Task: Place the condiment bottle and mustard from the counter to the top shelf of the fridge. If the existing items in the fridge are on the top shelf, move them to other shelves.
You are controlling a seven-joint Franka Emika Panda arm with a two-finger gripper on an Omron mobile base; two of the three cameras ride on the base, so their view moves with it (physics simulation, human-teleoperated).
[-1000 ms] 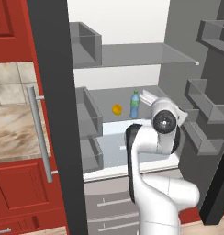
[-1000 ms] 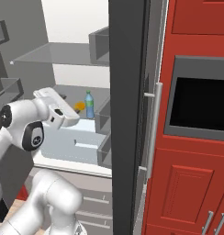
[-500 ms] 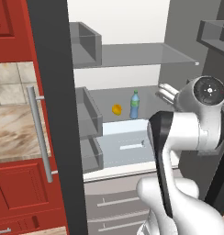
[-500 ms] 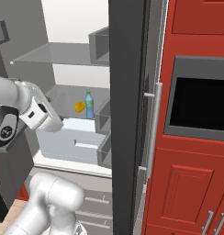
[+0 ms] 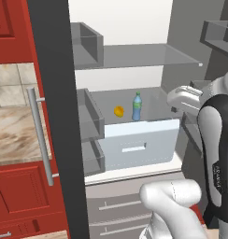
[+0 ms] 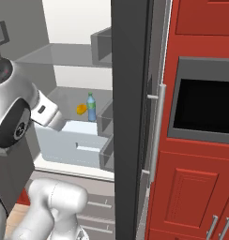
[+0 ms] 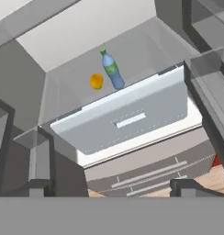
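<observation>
Jaws wide apart, empty, facing blue bottle (image 7: 112, 69) in fridge (image 7: 132, 36).

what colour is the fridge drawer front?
Pale blue-white drawer, with a white slot handle; the hand view shows it best.

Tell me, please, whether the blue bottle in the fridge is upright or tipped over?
Upright: the blue bottle stands cap-up beside the orange fruit.
</observation>
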